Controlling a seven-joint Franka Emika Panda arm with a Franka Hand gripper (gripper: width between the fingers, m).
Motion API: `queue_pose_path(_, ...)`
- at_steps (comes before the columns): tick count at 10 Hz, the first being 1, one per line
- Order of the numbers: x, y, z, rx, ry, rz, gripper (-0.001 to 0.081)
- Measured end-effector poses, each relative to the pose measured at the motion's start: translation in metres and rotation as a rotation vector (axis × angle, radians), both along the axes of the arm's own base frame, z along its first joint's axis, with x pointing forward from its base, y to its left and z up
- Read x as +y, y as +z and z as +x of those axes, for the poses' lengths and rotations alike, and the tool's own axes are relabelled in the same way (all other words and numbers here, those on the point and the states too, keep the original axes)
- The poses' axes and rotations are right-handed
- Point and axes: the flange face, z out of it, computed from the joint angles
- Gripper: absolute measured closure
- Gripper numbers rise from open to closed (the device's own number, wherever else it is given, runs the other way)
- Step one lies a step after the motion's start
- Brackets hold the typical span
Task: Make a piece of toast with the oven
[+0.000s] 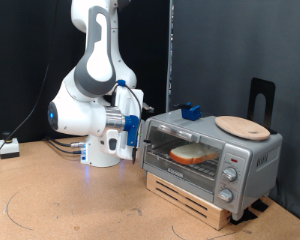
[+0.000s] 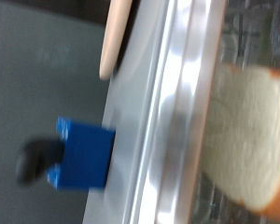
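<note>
So the piece of toast is already sitting inside the oven, lying flat on the wire rack behind the glass door. The door looks shut or very nearly so. The wrist view is blurry, but it looks down over the oven's grey top and the pale slice with its orange-brown crust shows through the glass.

The gripper hangs right at the oven's end on the exterior view's left, about level with the door, so the arm seems to be working at the door there. The fingers are spread, and nothing is visibly held between them.

Best guess on the step: bread is loaded and the door is being dealt with. The round knobs on the panel at the other end look untouched, so reaching them would call for a move clear across the oven front.

On top of the oven there's a round wooden plate and a small blue block.

The oven stands on a slatted wooden stand near the desk's far edge, toward the exterior view's right. The desk is plain brown board with faint curved marks. Black curtains behind, cables at the exterior view's left.
</note>
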Motion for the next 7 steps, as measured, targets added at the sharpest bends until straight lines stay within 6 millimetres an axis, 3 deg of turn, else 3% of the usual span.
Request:
queue_pose_path(2, 0.008, 0.0, 0.022, -0.005, -0.09, -0.015, -0.0003)
queue_pose_path(4, 0.01, 0.002, 0.024, -0.005, -0.079, -0.004, -0.0003)
queue_pose_path(7, 0.019, 0.011, 0.06, -0.087, -0.102, 0.106, -0.0003)
